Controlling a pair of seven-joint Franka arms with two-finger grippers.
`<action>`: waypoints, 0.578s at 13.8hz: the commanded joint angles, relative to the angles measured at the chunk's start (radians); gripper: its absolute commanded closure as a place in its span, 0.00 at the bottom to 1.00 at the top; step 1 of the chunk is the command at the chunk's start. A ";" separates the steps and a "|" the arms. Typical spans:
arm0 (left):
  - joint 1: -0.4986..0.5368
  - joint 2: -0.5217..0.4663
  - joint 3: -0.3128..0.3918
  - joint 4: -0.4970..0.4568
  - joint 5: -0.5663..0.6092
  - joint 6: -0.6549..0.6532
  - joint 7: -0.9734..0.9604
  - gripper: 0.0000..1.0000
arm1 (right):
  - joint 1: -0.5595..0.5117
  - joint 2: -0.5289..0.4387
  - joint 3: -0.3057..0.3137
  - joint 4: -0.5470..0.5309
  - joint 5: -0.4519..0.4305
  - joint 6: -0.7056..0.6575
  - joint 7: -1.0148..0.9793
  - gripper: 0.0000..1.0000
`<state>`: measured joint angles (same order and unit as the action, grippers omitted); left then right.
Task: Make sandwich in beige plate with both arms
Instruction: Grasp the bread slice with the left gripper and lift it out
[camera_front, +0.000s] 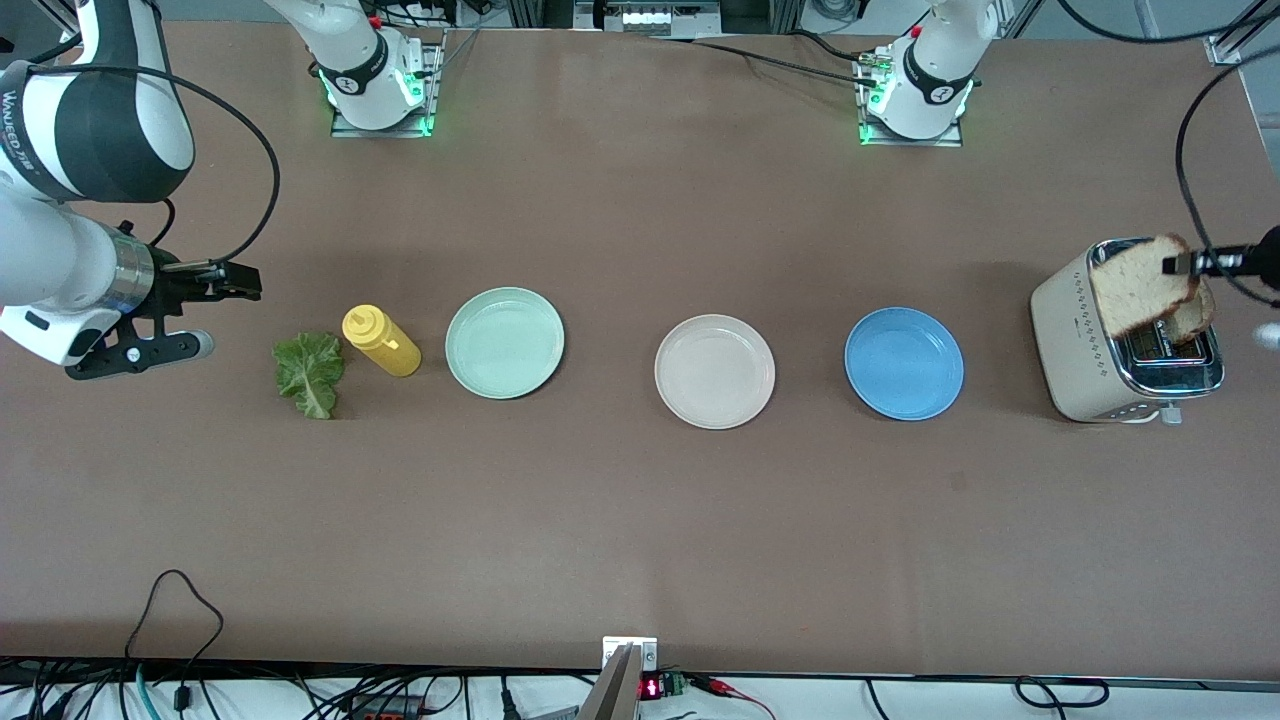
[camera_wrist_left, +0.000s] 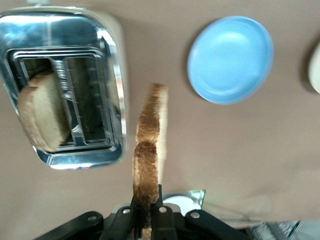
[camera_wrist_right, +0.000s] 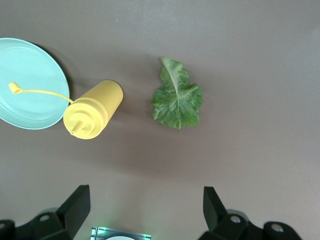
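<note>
Front view: the left gripper is pinching a pale, brown-crusted bread slice over the beige toaster; the round beige plate sits bare mid-counter.

Left wrist view: its fingers are clamping the crust; carrying it plateward is probably next.

Right wrist view: the right gripper is gaping empty short of the ruffled green lettuce leaf, waiting.

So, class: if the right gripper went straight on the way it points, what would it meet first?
Probably bare table. The open right gripper points down, and the lettuce and yellow bottle lie ahead of its fingertips, not between them. Depth is unclear.

"WANJEED" on right arm
</note>
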<state>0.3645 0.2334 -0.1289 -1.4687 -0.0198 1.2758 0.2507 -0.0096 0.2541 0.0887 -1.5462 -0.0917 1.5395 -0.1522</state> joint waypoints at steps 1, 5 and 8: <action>0.008 -0.016 -0.124 0.038 -0.038 -0.064 0.065 1.00 | -0.001 -0.010 0.002 -0.006 0.001 -0.009 0.011 0.00; -0.077 0.047 -0.172 -0.027 -0.297 0.052 -0.098 1.00 | -0.001 -0.010 0.002 -0.005 0.001 -0.009 0.011 0.00; -0.215 0.069 -0.179 -0.175 -0.366 0.311 -0.194 1.00 | 0.002 -0.012 0.003 -0.006 0.001 -0.009 0.013 0.00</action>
<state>0.2163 0.2967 -0.3082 -1.5541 -0.3359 1.4615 0.1143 -0.0091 0.2540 0.0891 -1.5460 -0.0917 1.5395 -0.1522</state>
